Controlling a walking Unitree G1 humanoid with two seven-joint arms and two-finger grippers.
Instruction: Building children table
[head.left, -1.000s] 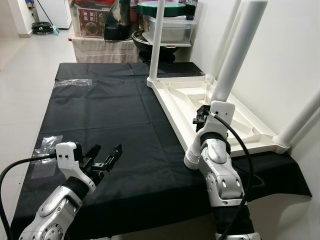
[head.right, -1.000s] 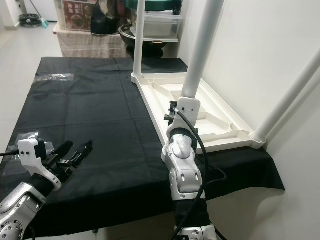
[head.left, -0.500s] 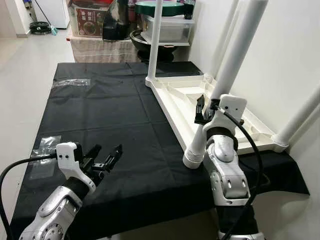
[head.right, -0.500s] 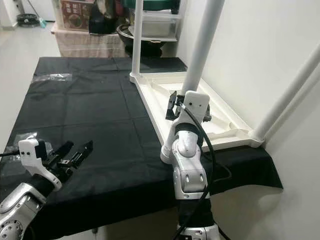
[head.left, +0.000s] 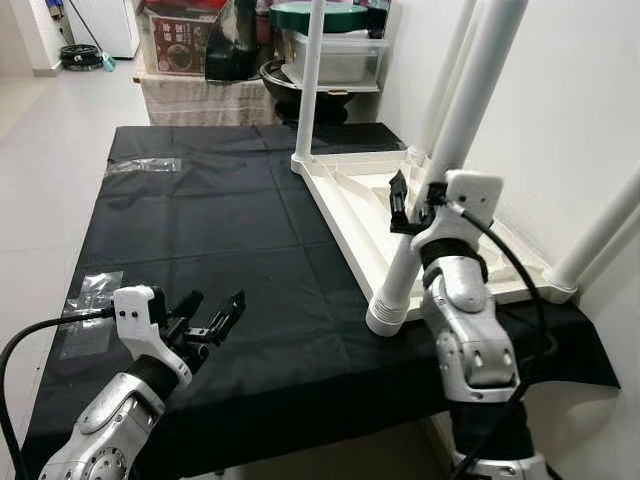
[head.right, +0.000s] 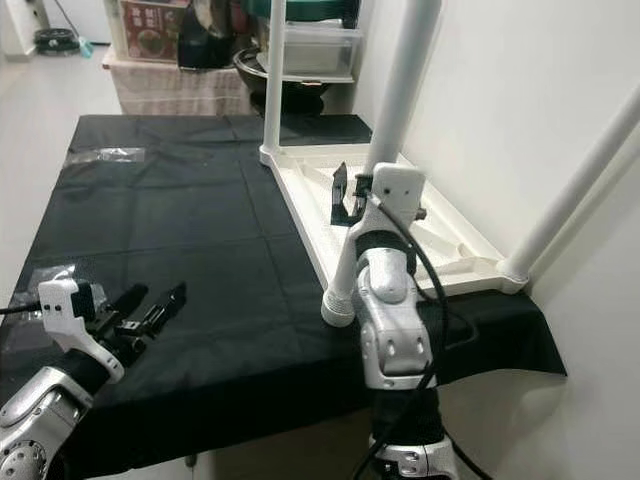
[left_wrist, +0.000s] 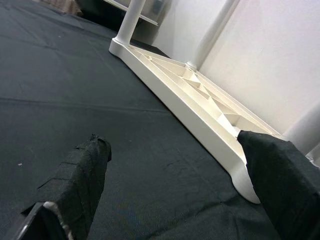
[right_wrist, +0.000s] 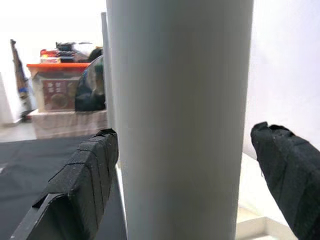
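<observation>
Left eye view: right end effector (head.left: 408, 203) has risen along the table leg (head.left: 447, 150)

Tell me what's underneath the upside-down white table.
The white table lies upside down on a black cloth, its legs pointing up. The cloth shows round its rim except on the wall side; what is beneath the cloth is covered. The right gripper straddles the near leg.

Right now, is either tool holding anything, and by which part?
Nothing is clamped. The right tool stands open around the near table leg, partway up its shaft, with gaps at both fingers. The left tool hovers open over the black cloth.
</observation>
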